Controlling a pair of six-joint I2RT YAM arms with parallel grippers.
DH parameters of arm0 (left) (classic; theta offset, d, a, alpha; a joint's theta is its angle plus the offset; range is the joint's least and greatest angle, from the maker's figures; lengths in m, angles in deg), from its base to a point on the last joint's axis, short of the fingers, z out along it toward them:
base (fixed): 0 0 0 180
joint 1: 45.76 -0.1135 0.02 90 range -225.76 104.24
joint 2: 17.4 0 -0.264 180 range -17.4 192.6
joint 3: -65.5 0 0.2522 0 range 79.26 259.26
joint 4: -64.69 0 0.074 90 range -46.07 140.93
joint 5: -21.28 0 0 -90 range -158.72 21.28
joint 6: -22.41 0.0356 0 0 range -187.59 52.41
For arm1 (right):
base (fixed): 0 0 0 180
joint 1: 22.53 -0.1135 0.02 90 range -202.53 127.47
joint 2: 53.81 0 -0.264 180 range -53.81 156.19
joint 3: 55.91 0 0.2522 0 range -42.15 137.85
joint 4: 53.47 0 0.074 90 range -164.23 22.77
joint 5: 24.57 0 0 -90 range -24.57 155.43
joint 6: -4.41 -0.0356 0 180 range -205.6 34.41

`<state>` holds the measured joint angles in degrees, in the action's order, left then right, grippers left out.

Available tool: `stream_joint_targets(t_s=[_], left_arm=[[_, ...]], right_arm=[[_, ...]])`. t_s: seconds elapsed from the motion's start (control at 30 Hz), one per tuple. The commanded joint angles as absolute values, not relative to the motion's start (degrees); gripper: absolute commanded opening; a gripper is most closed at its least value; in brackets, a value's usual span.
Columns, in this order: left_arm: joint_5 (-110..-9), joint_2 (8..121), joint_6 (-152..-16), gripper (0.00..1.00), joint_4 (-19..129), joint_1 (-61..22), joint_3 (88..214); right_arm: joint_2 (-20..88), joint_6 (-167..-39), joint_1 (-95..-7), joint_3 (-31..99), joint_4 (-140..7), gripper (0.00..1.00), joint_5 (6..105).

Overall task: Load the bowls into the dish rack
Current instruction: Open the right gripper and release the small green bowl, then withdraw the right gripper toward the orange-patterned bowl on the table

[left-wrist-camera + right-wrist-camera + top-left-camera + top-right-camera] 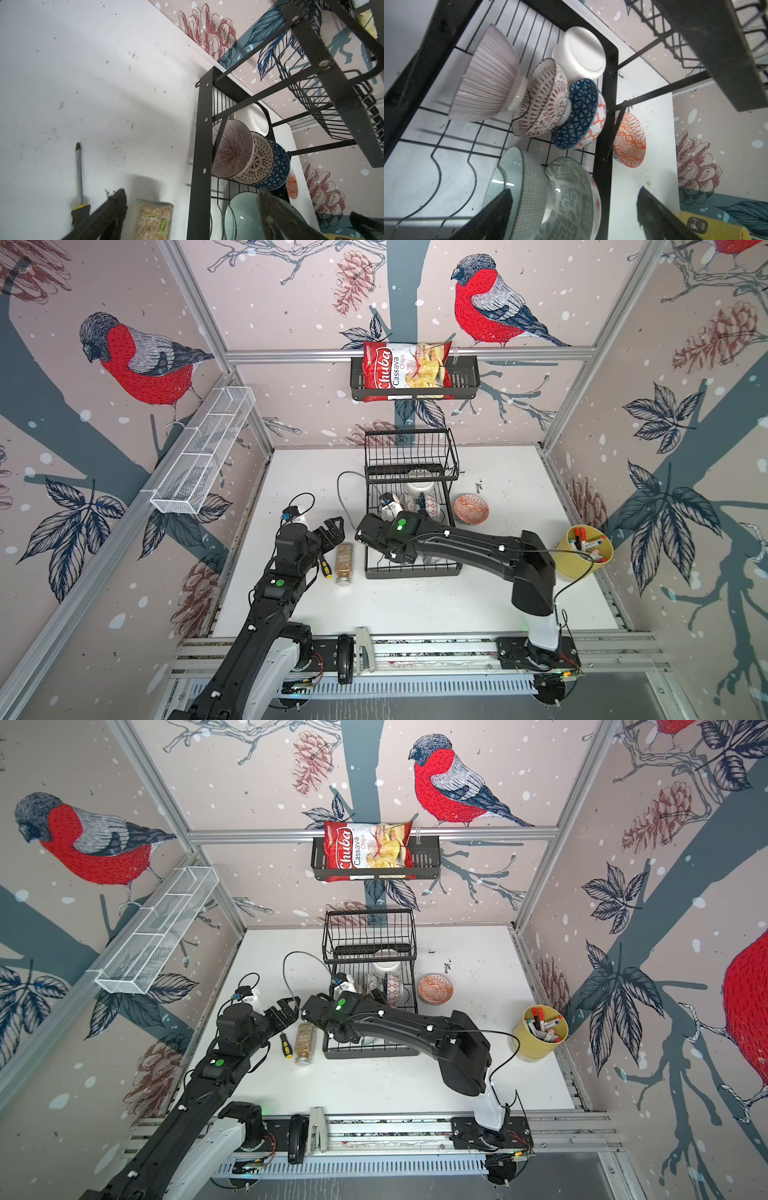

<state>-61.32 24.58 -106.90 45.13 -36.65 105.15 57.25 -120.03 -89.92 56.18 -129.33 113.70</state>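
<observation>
The counter (pixel 415 605) holds the dish rack (pixel 412 571) at its middle, long axis running away from you, with the upper basket over the back of the grid. Your right fingers (pixel 496 216) hang spread wide above the lower grid, clasping nothing. Your left fingers (pixel 108 209) stand apart just left of the rack, empty. Inside, the striped bowl and blue bowl stand on edge, and the white bowl lies upside down. The patterned ones have their mouths leftward. The orange-red bowl (pixel 471 509) sits on the counter just right of the rack, mouth up. A spice jar (pixel 344 564) and a screwdriver (pixel 325 566) lie to its left.
</observation>
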Motion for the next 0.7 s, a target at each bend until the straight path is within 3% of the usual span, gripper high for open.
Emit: stream_joint_targets(t_s=[0.0,0.13,0.47,0.67], left_arm=[[-59.0,25.0,-105.1,0.97,45.6,-36.8,105.9],[-56.6,25.4,-104.9,0.96,47.0,-36.7,105.9],[-53.8,27.2,-105.6,0.95,48.3,-36.0,105.3],[-57.1,27.9,-105.9,0.95,47.1,-31.3,105.3]], right_arm=[[53.5,-121.6,-88.4,53.1,-126.3,0.91,111.9],[47.7,-122.5,-85.5,46.7,-122.2,0.86,108.6],[31.2,-125.5,-73.9,24.8,-108.1,0.61,97.2],[23.8,-124.0,-61.6,14.7,-100.7,0.59,90.7]])
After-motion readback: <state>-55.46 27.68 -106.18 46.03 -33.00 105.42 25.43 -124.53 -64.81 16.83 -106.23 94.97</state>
